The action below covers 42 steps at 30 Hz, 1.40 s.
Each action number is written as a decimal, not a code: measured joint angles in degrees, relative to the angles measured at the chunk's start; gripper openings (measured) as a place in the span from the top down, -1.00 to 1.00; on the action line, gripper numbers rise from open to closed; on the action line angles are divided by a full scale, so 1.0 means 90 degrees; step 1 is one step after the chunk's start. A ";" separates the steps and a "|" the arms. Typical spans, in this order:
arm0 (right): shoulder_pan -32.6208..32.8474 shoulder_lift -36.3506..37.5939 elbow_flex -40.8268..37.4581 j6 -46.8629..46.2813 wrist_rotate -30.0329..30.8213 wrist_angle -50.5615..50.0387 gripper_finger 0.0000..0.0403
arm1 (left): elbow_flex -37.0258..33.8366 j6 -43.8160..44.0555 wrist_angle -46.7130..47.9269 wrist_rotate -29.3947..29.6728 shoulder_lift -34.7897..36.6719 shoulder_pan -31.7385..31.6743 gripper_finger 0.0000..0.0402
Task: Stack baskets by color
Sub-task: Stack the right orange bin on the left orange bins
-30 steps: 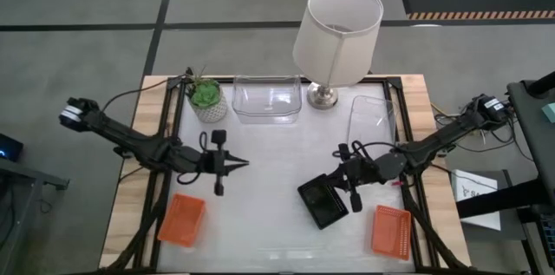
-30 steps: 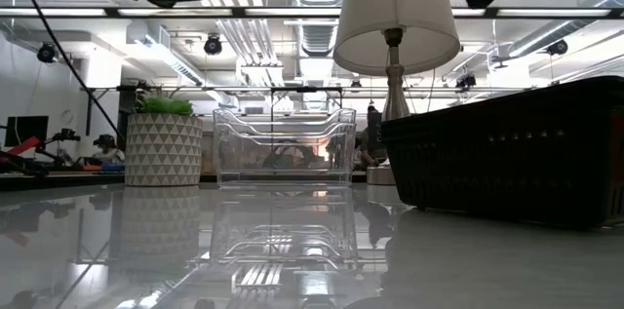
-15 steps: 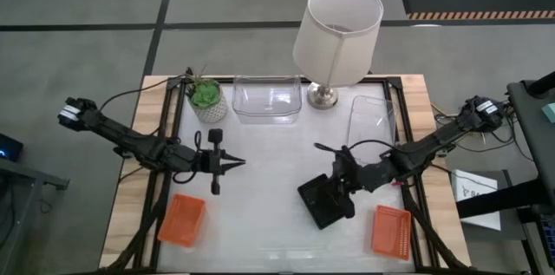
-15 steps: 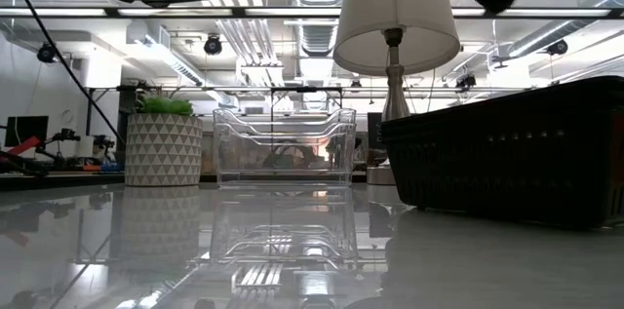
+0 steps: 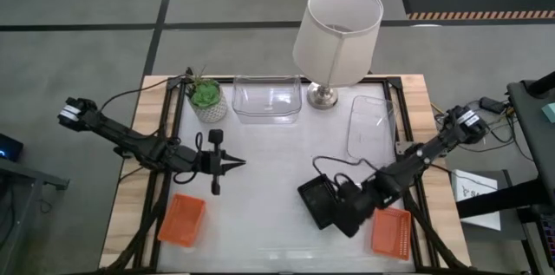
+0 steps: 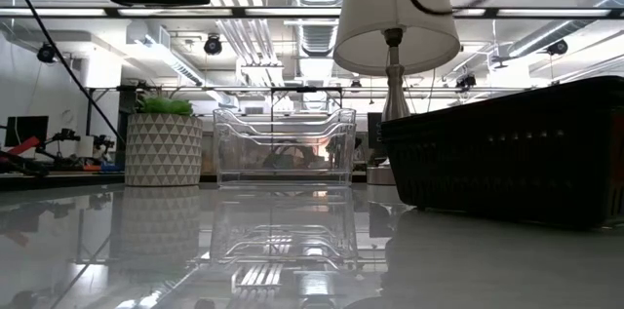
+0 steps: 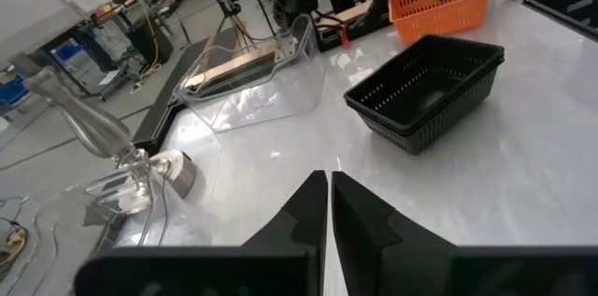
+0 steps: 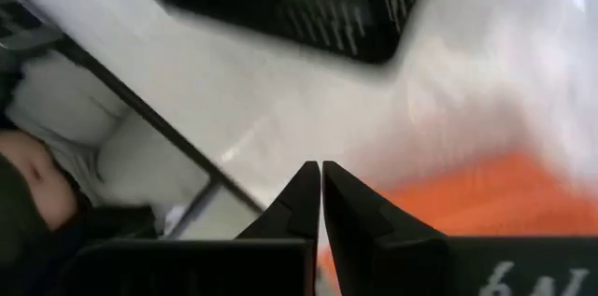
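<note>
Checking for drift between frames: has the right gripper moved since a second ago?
Yes. In the high view the right gripper has swung from beside the clear basket toward the table's near edge, now between the black basket and orange basket.

Right tool [image 5: 349, 219] hovers between black basket [image 5: 319, 199] (mesh) and orange basket [image 5: 391, 232].

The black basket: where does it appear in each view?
High view: black basket at front centre, beside the right claw.
Low view: right side, large.
Left wrist view: upper right.
Right wrist view: top.
Shared landmark: the orange basket beside it.
</note>
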<state>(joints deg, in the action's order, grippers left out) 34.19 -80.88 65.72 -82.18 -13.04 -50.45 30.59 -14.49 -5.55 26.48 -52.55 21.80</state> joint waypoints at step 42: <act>0.1907 -0.0075 -0.0960 -0.4044 0.1007 0.0002 0.10 | 0.0000 -0.0113 -0.0006 0.0000 0.0009 0.0000 1.00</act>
<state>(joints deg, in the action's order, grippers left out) 51.35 -81.56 57.08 -118.57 -3.98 -50.43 30.59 -15.51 -5.61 26.48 -52.47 21.80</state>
